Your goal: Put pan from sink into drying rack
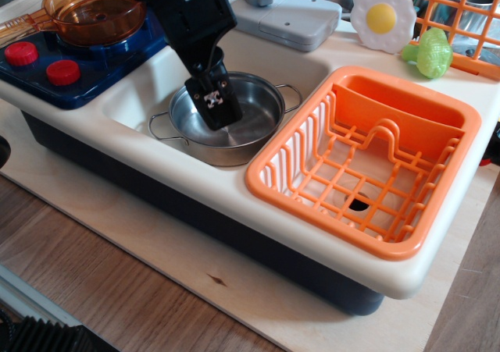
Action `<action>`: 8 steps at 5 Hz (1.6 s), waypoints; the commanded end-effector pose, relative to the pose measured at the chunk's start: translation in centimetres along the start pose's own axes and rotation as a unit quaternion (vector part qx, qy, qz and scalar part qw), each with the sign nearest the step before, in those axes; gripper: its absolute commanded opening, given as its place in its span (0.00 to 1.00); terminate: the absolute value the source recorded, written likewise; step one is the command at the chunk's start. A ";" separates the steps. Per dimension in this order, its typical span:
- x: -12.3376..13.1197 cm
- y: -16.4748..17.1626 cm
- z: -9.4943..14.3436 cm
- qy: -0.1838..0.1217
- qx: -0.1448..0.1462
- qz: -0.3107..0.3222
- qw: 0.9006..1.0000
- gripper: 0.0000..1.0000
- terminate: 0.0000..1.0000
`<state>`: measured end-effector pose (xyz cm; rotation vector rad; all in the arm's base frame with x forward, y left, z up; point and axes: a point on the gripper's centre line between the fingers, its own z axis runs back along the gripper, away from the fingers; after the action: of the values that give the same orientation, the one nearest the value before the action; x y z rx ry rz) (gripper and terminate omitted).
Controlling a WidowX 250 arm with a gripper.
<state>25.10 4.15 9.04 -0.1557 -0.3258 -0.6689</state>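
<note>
the wooden tabletop [156, 282] lies nearest, then the sink [137, 106] with the pan [250, 129] resting flat in it, just left of the empty drying rack [363, 161]. the gripper [215, 106] dips inside the pan's left side; whether its jaws are spread i cannot tell. for a sound grasp, straddle the thin rim squarely, pinch firmly, then lift well clear of the rack's edge.

Robot arm [183, 12] all black, boxy angular housing, matte plastic look, glossy highlights along upper edges. It narrows into the gripper [214, 102], also black, a flat blunt wedge. Small white and silver marks on the gripper face, likely screws or a label, too small to tell.
</note>
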 end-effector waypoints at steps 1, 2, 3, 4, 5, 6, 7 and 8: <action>-0.8 -1.8 -0.1 -0.025 0.024 0.005 0.999 1.00 0.00; -0.8 -2.3 -0.9 -0.033 0.022 0.005 0.999 1.00 0.00; -0.6 -1.6 -1.8 -0.040 0.020 -0.004 0.999 1.00 0.00; -0.4 -0.3 -2.7 -0.045 0.014 -0.016 0.999 1.00 0.00; -0.2 0.8 -3.4 -0.046 0.010 -0.015 0.999 1.00 0.00; 0.2 0.8 -2.9 -0.036 0.013 -0.012 0.999 0.00 0.00; 0.8 0.6 -1.4 -0.023 0.018 -0.013 0.999 0.00 0.00; 2.0 0.2 1.5 0.008 0.032 0.011 0.999 0.00 0.00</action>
<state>25.31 2.63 11.32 -0.0960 -0.2675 -0.5838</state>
